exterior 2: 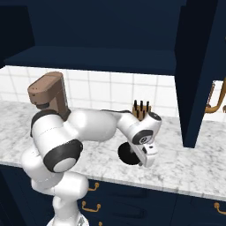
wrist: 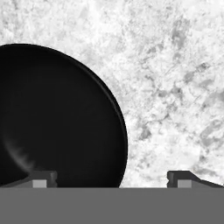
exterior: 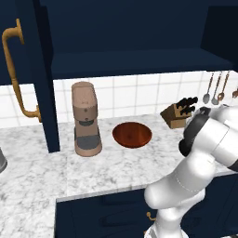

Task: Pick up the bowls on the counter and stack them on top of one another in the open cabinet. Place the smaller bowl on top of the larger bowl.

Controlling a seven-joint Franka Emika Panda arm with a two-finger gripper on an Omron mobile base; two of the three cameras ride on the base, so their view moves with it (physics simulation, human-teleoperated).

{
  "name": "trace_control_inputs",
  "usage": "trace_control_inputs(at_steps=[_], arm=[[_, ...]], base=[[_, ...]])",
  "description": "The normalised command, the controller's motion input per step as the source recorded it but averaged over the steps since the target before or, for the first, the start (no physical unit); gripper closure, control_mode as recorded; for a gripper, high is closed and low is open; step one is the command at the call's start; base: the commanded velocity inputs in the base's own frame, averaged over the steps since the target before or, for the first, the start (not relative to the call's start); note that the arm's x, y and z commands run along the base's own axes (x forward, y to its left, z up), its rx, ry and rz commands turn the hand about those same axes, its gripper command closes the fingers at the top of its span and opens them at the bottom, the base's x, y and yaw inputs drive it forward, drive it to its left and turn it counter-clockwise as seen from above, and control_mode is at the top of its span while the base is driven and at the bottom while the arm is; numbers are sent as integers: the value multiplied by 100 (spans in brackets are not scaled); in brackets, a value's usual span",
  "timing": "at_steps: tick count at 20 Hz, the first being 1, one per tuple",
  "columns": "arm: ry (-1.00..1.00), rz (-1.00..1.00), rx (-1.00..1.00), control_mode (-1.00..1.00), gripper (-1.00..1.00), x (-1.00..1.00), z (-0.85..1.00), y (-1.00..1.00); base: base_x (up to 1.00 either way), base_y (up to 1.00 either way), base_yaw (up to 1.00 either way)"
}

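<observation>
The smaller black bowl (wrist: 57,118) lies on the marble counter (wrist: 175,78) right under my hand. My gripper (wrist: 113,177) is open, and the bowl's right rim falls between the two fingertips (wrist: 41,178). In the right base view my gripper (exterior 2: 146,160) points down at the black bowl (exterior 2: 127,154), partly covering it. The larger reddish-brown bowl (exterior: 132,135) rests on the counter (exterior: 46,172) right of the coffee machine (exterior: 86,118). Above them is the open navy cabinet's shelf (exterior: 139,61).
The cabinet door (exterior: 39,79), with its brass handle (exterior: 16,74), stands open at the left, reaching down near the counter. A knife block (exterior: 179,114) sits by the tiled wall. Utensils (exterior: 216,88) hang at the right. Another open door (exterior 2: 198,75) stands right of my hand.
</observation>
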Motion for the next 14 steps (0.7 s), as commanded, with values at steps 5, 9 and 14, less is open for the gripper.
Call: trace_control_inputs(at_steps=[5,9,14], arm=[[0,1,1,-100,-100,0,-30,0],[0,0,0,-100,-100,3,-39,0],[0,0,0,-100,100,7,-12,1]], base=[[0,0,0],[0,0,0],[0,0,0]])
